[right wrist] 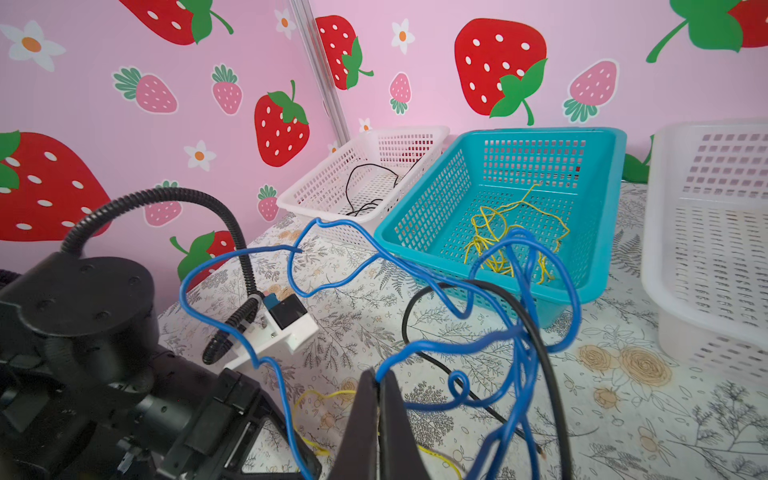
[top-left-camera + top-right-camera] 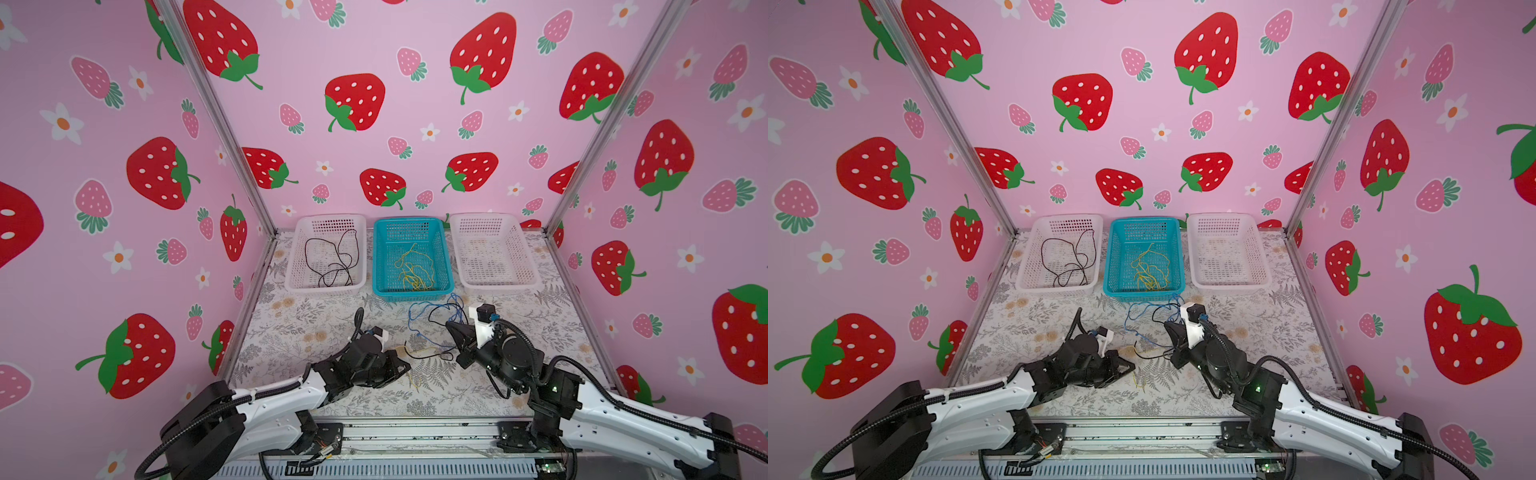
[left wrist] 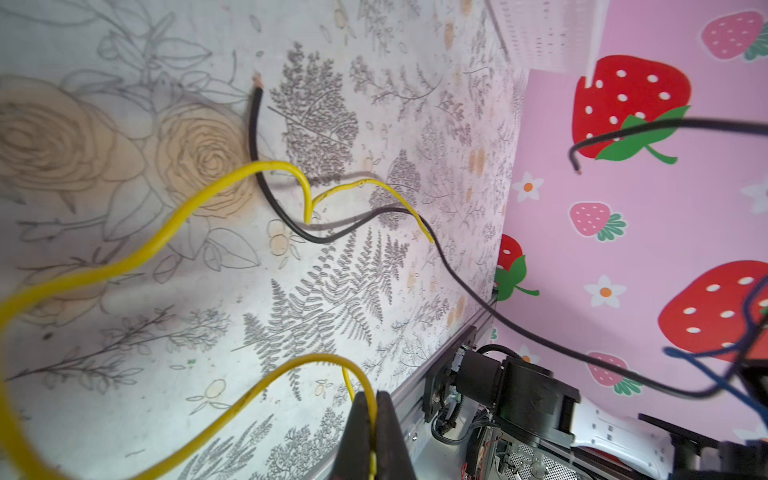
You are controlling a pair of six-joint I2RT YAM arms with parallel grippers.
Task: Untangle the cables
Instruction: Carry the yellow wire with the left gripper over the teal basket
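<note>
The cables (image 2: 432, 332) lie as one loose tangle at the middle of the counter (image 2: 311, 316). Their long axis runs from 7 o'clock, near the left arm, up to 1 o'clock.

The left end effector (image 2: 405, 365) sits at the tangle's 8 o'clock, low over the counter and pointing toward 3 o'clock. In the left wrist view its jaws are pinched together on the yellow cable (image 3: 199, 197), which curls away across the floral print in wide bends.

The right end effector (image 2: 449, 326) sits at the tangle's 3 o'clock and points toward 10 o'clock. The right wrist view shows its jaws closed on the blue cable (image 1: 440, 345). That cable's loops stand up off the counter and reach toward 12 o'clock.

The black cable (image 2: 428, 355) stretches along the 9-to-3 line between the two end effectors. One bare tip rests on the counter, and the cable's far part passes through the blue loops.

At 12 o'clock three baskets stand in a row along the back wall:
- The left white basket (image 2: 297, 249) holds black loops (image 2: 332, 266).
- The teal basket (image 2: 409, 221) holds a yellow bundle (image 2: 415, 270). Its front wall stands just beyond the highest blue loops.
- The right white basket (image 2: 490, 217) stands beside the teal one.
</note>
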